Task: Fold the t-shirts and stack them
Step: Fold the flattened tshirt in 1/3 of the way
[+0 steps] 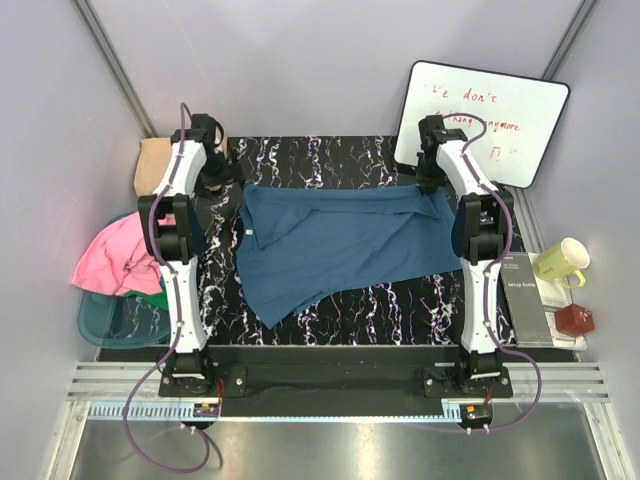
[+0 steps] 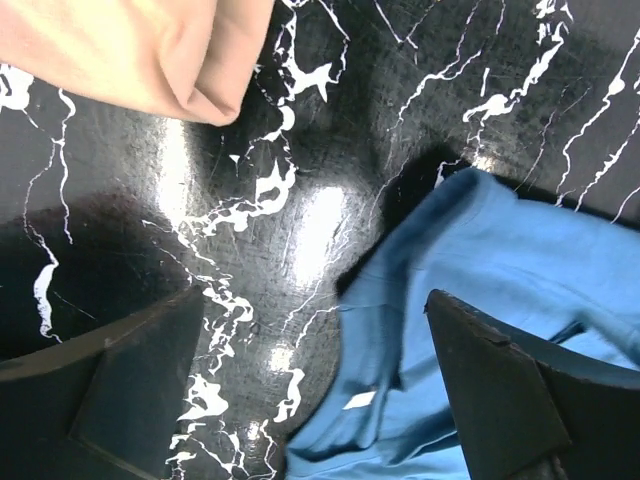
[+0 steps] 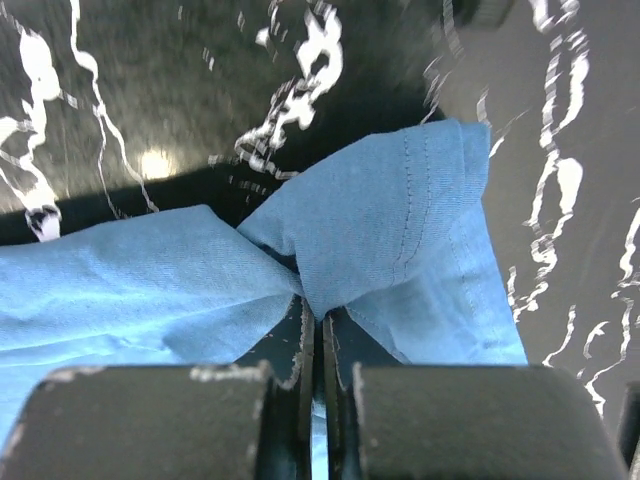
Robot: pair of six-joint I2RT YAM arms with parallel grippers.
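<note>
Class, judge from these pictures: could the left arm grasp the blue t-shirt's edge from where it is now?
Probably yes. The left gripper hangs open over the blue t-shirt, whose edge lies partly within its opening; nothing covers it, and the tan t-shirt lies apart.

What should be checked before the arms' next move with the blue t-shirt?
1. Is the right tool shut on the blue t-shirt? Ok: cloth is pinched between its fingers.
2. Is the left tool gripping the shirt? Not ok: it is open, above the shirt's edge.
3. Is the shirt apart from the tan t-shirt? Ok: the table shows between them.
4. Is the shirt lying flat? Not ok: it is rumpled near the left tool.
5. How many layers are in the right pinch? Cannot tell.
</note>
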